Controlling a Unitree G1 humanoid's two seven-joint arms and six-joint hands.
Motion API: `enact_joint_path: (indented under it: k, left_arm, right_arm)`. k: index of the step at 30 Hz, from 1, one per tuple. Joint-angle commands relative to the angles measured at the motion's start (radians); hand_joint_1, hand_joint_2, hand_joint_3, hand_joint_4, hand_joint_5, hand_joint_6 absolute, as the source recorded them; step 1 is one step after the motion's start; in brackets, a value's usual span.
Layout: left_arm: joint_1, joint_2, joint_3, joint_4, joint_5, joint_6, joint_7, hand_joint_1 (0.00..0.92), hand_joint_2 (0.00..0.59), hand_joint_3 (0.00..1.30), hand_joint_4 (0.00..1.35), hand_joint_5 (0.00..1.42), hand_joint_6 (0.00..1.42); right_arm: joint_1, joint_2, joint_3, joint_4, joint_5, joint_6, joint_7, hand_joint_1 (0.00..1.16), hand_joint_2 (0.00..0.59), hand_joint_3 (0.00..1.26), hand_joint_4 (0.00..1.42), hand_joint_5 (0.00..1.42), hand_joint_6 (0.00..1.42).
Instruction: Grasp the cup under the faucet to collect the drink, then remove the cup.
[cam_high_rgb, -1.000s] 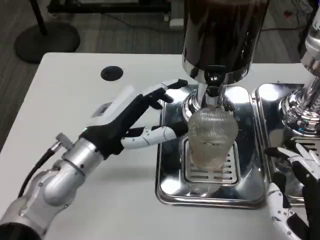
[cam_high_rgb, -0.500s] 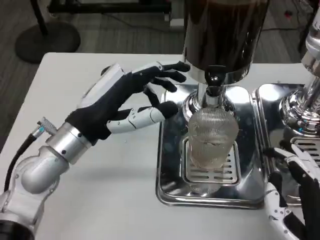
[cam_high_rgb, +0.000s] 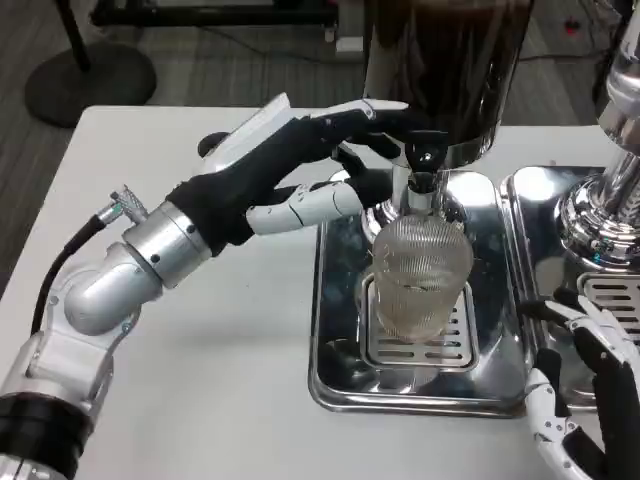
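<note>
A ribbed clear glass cup (cam_high_rgb: 417, 273) stands on the grate of a shiny drip tray (cam_high_rgb: 340, 375), right under the faucet (cam_high_rgb: 425, 172) of a dark drink dispenser (cam_high_rgb: 445, 60). My left hand (cam_high_rgb: 300, 165) hovers raised at the dispenser's left side, fingers spread and reaching toward the faucet lever, holding nothing. It is above and left of the cup, not touching it. My right hand (cam_high_rgb: 585, 385) lies low at the bottom right edge, fingers apart, beside the tray's right rim.
A second chrome dispenser (cam_high_rgb: 610, 190) with its own tray stands at the right. A black round hole (cam_high_rgb: 215, 145) sits in the white table behind my left hand. Bare table lies left of the tray.
My left hand has lifted away from the cup's side and moved up and right to the faucet lever. The cup and my right hand stay put.
</note>
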Motion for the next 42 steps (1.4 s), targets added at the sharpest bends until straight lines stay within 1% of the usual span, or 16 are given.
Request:
enact_joint_path:
  k: [1,8,11,15,18,24,25,31,35,42]
  left_arm:
    - [-0.025,-0.006,0.002,0.003,-0.027,0.008,-0.057,0.026,0.074,0.27,0.26,0.31,0.52]
    - [-0.035,-0.011,0.004,0.005,-0.054,-0.008,-0.123,0.021,0.071,0.27,0.26,0.3,0.51]
    - [-0.041,-0.008,0.002,0.004,-0.056,-0.011,-0.143,0.018,0.072,0.28,0.26,0.3,0.51]
    - [-0.049,0.0,-0.003,-0.004,-0.054,-0.035,-0.162,0.011,0.069,0.28,0.26,0.3,0.51]
    - [-0.05,0.002,-0.002,-0.012,-0.048,-0.048,-0.161,0.008,0.068,0.28,0.27,0.3,0.51]
    - [-0.054,0.028,-0.003,-0.025,0.041,-0.129,-0.097,0.003,0.064,0.28,0.27,0.3,0.5]
    - [-0.055,0.031,-0.004,-0.025,0.053,-0.139,-0.088,0.001,0.062,0.28,0.27,0.29,0.43]
    - [-0.04,0.04,-0.016,-0.039,0.059,-0.164,-0.087,0.0,0.061,0.28,0.27,0.28,0.34]
    - [-0.039,0.037,-0.027,-0.034,0.045,-0.169,-0.102,0.0,0.06,0.28,0.27,0.27,0.31]
    - [-0.027,0.043,-0.036,-0.04,0.023,-0.174,-0.129,0.0,0.06,0.28,0.26,0.27,0.3]
  right_arm:
    - [0.001,0.002,-0.003,0.007,0.013,-0.017,-0.011,0.39,0.581,0.33,0.14,0.1,0.23]
    - [-0.001,0.006,-0.003,0.009,0.018,-0.015,-0.011,0.39,0.582,0.33,0.14,0.11,0.23]
    - [-0.001,0.008,-0.002,0.011,0.02,-0.015,-0.012,0.39,0.582,0.33,0.14,0.11,0.23]
    - [0.0,0.011,-0.001,0.014,0.025,-0.014,-0.014,0.39,0.582,0.33,0.14,0.11,0.23]
    - [0.0,0.011,-0.001,0.017,0.027,-0.015,-0.014,0.39,0.582,0.33,0.14,0.11,0.23]
    - [-0.006,0.009,-0.004,0.02,0.038,-0.012,-0.007,0.39,0.582,0.33,0.14,0.11,0.23]
    - [-0.007,0.009,-0.005,0.02,0.04,-0.011,-0.006,0.39,0.582,0.33,0.14,0.11,0.23]
    - [-0.013,0.006,-0.009,0.024,0.054,-0.009,-0.001,0.39,0.582,0.33,0.14,0.11,0.23]
    - [-0.024,0.003,-0.011,0.031,0.063,-0.007,0.003,0.39,0.582,0.33,0.14,0.11,0.23]
    - [-0.035,0.004,-0.01,0.044,0.076,-0.006,0.007,0.39,0.582,0.33,0.14,0.11,0.23]
